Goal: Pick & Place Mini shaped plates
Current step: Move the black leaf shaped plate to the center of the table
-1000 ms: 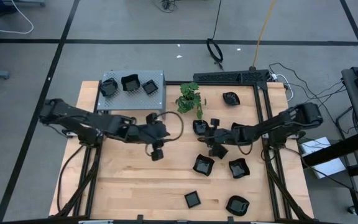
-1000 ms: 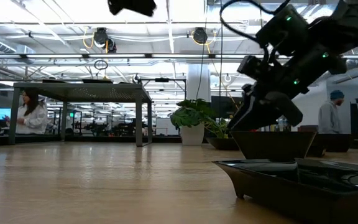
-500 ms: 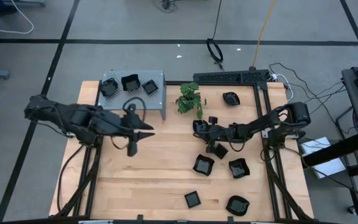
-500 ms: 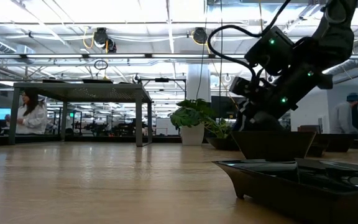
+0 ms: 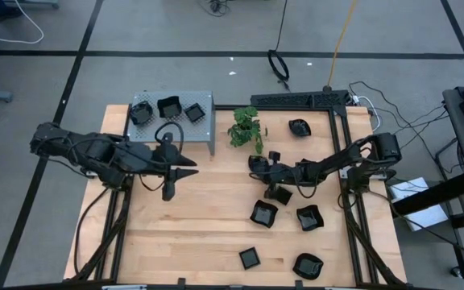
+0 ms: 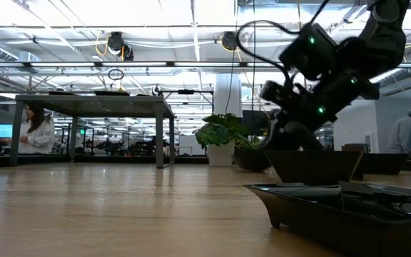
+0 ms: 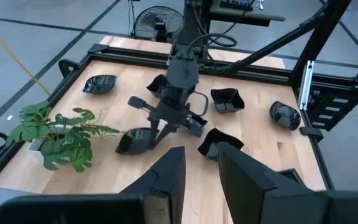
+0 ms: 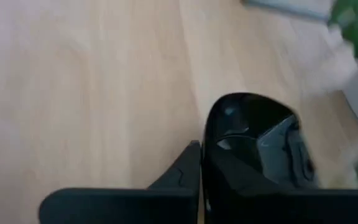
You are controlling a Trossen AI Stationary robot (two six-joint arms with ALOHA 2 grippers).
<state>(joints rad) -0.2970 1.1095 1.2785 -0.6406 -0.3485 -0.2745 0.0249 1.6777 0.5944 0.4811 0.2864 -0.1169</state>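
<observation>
Gripping: the right gripper [image 5: 258,165] has its fingers pinched shut on the rim of a glossy black rounded mini plate [image 5: 257,164], just beside the small green potted plant [image 5: 247,127], toward the worktop's far edge.
Left side: the left gripper [image 5: 167,192] hovers over bare wood near the worktop's left half, fingers a little apart, nothing between them.
Done: three small black dishes [image 5: 167,109] sit on the grey perforated metal shelf [image 5: 209,105] at the far-left corner.
Left: one black dish [image 5: 299,127] near the far-right corner, a square black dish [image 5: 263,213] and a wavy-edged one [image 5: 308,217] right of centre, two more, [image 5: 250,258] and [image 5: 307,265], by the near edge. Less than half done, I'd judge.
Right wrist view: shows finger [image 8: 185,171] pressed to the plate [image 8: 260,140] edge, which the high view cannot resolve.
Left wrist view: shows the right gripper [image 7: 159,132] bearing down on that plate [image 7: 135,140], plant [image 7: 58,134] alongside.
Low view: only the right arm [image 6: 320,78] behind a near plate [image 6: 348,207]; the grip itself is hidden.
</observation>
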